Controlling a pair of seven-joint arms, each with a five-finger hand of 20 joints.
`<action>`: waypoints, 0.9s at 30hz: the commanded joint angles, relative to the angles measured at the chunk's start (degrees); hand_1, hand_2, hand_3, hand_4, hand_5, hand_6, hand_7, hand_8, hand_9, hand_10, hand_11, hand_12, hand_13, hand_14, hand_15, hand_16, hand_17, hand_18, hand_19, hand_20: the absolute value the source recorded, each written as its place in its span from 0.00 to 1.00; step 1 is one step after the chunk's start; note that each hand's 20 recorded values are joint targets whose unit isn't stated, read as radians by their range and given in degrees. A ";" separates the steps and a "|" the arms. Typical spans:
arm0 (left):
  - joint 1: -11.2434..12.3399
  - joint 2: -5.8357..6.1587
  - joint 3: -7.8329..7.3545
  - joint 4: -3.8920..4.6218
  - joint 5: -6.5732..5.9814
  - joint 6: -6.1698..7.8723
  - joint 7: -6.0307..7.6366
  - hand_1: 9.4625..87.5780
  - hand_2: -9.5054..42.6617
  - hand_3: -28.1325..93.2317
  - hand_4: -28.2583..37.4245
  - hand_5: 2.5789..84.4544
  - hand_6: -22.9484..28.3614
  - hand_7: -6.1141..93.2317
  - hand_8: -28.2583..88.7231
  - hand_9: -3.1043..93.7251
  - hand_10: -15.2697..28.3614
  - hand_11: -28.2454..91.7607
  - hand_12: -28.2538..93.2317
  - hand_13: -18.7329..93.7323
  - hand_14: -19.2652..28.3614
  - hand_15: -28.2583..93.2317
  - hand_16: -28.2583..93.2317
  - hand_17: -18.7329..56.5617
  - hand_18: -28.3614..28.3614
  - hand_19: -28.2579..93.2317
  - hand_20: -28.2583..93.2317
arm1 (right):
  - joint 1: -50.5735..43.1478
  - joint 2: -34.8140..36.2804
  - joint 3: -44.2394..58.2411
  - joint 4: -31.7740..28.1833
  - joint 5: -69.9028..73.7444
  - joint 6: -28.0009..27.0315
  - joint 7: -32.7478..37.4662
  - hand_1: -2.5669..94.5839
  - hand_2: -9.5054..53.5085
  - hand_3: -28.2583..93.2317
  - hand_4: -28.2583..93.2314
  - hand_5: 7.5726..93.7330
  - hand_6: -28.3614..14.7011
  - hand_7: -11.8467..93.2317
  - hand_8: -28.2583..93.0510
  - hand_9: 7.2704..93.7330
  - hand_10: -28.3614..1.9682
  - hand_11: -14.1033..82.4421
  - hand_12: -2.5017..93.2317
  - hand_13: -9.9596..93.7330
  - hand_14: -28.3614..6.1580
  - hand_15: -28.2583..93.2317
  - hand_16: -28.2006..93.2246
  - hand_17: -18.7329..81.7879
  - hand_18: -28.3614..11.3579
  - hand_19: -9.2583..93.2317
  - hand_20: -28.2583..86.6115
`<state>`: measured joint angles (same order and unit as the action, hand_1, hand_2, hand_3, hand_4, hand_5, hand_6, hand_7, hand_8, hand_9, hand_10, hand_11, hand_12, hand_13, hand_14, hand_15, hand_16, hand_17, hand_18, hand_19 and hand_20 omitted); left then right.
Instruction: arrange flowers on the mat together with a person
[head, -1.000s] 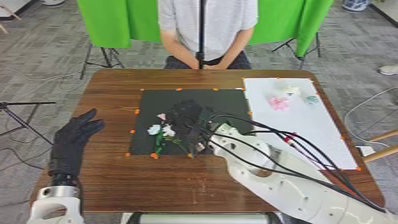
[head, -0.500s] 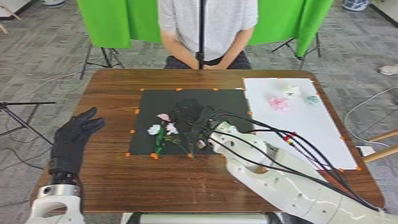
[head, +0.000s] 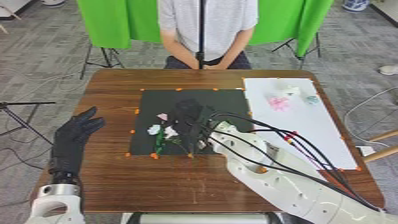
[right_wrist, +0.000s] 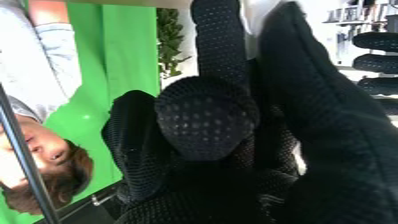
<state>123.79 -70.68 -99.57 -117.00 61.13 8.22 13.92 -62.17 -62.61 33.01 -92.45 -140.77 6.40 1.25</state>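
Right hand over the black mat, flowers along its left side

The black mat (head: 233, 102) lies on the brown table (head: 115, 107), with orange marks (head: 155, 156) around its border. Above the middle of the mat is the right hand (head: 188, 111), its arm coming in over the table's near right corner. Whether it is wide, narrow or holding something, I cannot tell.

Beside it, toward the mat's left edge, are a small pink flower (head: 163, 116) and, nearer the robot, two white flowers (head: 154, 129) side by side. A green stem (head: 160, 145) runs below them toward the mat's near left corner.

The left hand (head: 73, 132) is partly open and relaxed by the table's left edge, well apart from the flowers.

Along the table's right side lies a white sheet (head: 311, 127). Near its far edge sit a pink blossom (head: 279, 103), a creamy white blossom (head: 290, 91) and a pale blue-green blossom (head: 312, 100), close together.
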 joint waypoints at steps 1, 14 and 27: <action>0.67 -0.27 -0.01 0.19 0.12 -0.55 -0.06 0.12 0.29 0.77 0.00 0.55 0.52 0.17 0.19 0.54 0.71 0.40 0.34 0.50 0.78 0.40 0.23 0.35 0.71 0.34 0.36 | -0.06 0.03 0.64 -0.62 -0.58 -1.12 0.23 0.55 0.00 0.74 0.08 0.75 0.79 0.30 0.22 0.92 0.63 0.25 0.30 1.00 0.84 0.71 0.45 0.81 0.39 1.00 0.66; 0.64 -0.34 -0.04 0.12 0.20 -0.40 -0.27 0.12 0.28 0.78 0.00 0.54 0.52 0.17 0.19 0.54 0.71 0.40 0.34 0.50 0.79 0.40 0.23 0.35 0.71 0.34 0.36 | 0.43 0.99 3.61 -1.61 0.05 -3.30 -1.14 0.47 0.00 0.80 0.06 0.69 0.81 0.29 0.12 0.88 0.60 0.30 0.23 1.00 0.83 0.70 0.46 0.81 0.39 1.00 0.65; 1.26 -0.46 -0.32 -0.21 0.13 -0.34 -0.20 0.12 0.28 0.78 0.00 0.55 0.52 0.17 0.19 0.54 0.71 0.40 0.34 0.50 0.79 0.40 0.23 0.35 0.71 0.34 0.36 | -18.00 3.28 33.73 -22.53 19.21 10.50 0.56 0.45 0.00 0.80 0.07 0.70 0.78 0.29 0.12 0.88 0.58 0.31 0.21 1.00 0.83 0.70 0.46 0.81 0.39 1.00 0.64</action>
<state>123.83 -70.72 -99.62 -117.03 61.13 8.19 13.91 -69.68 -60.03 50.22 -106.22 -133.17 4.09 0.57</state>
